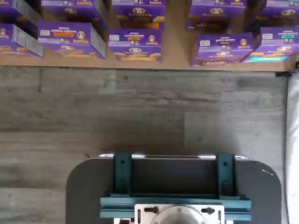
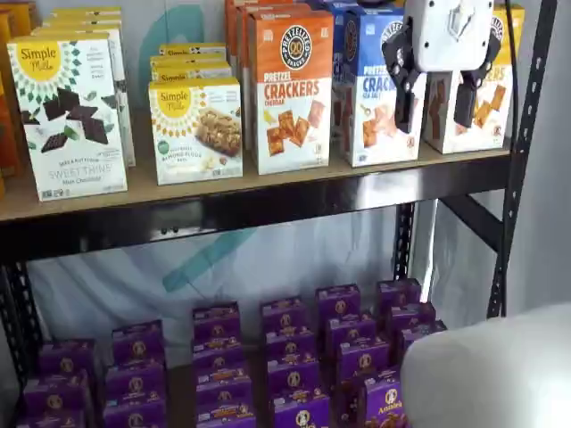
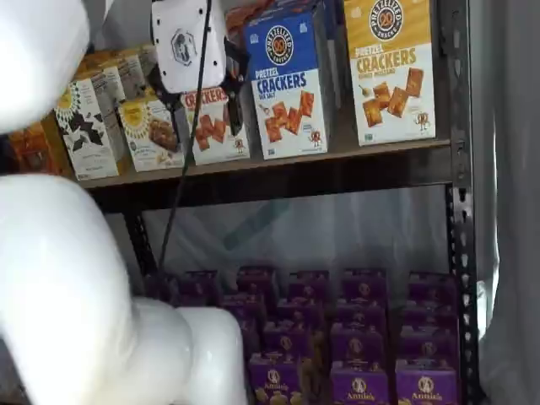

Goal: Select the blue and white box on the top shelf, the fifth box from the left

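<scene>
The blue and white box (image 2: 370, 94) stands upright on the top shelf (image 2: 268, 203), between an orange Cheddar carton (image 2: 290, 89) and a yellow-topped cracker carton (image 2: 486, 98). It also shows in a shelf view (image 3: 287, 80) on the same top shelf (image 3: 278, 179). My gripper (image 2: 434, 102) hangs in front of the shelf, level with the cartons, over the right edge of the blue and white box. Its two black fingers (image 2: 403, 100) stand apart with a plain gap and hold nothing. In a shelf view its white body (image 3: 187, 42) and black fingers show, left of the blue and white box.
Simple Mills boxes (image 2: 71, 111) fill the shelf's left part. Small purple boxes (image 2: 285, 357) crowd the lower level and show in the wrist view (image 1: 135, 44) beyond a wood floor. A dark mount with teal brackets (image 1: 173, 186) shows there. The white arm (image 3: 67, 278) fills the foreground.
</scene>
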Available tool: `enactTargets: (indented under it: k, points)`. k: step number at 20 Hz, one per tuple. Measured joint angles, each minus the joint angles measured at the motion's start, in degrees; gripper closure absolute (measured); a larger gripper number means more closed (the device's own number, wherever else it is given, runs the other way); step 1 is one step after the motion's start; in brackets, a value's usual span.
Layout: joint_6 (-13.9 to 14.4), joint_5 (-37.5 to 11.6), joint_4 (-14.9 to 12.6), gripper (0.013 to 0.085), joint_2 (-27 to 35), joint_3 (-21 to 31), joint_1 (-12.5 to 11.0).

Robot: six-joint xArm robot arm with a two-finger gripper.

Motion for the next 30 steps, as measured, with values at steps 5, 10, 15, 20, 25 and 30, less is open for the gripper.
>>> enactTargets:
  k: [5, 10, 15, 20, 25, 30]
  points:
    - [-2.5, -1.7, 5.0, 0.013, -1.1, 1.1, -4.5]
    - [-1.6, -2.9, 3.2, 0.013, -1.2, 1.3, -2.7]
    - [-0.4, -6.7, 0.7, 0.013, -0.6, 1.2, -0.5]
    - [0.4, -12.0, -2.0, 0.013, 2.7, -1.0, 1.1]
    - [0.0, -16.0, -3.3, 0.013, 7.3, -4.5, 0.8]
    - [-1.0, -18.1, -3.4, 0.013, 12.0, -8.3, -0.2]
